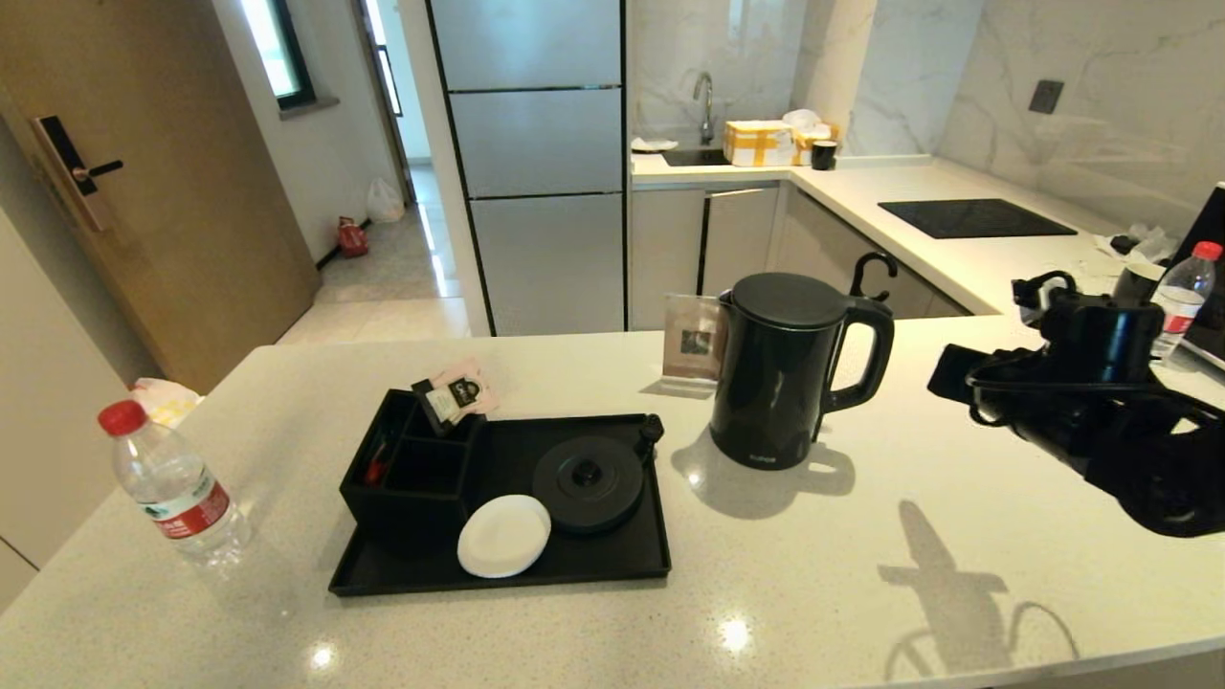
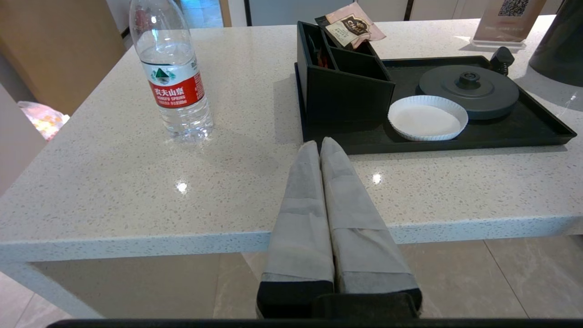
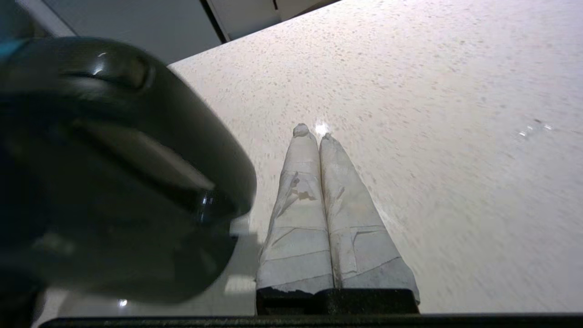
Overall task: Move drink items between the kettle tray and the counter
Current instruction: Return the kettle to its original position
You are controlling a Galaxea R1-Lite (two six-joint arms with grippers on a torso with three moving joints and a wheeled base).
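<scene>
Kettle (image 1: 780, 368) stands on the counter (image 1: 861, 574), right of the tray (image 1: 574, 565); glossy, probably heavy, best taken by its loop handle (image 1: 866, 354). Right gripper (image 3: 314, 132) is closed, empty.

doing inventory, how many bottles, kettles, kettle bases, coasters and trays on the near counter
bottles: 2
kettles: 1
kettle bases: 1
coasters: 1
trays: 1
total: 6
</scene>
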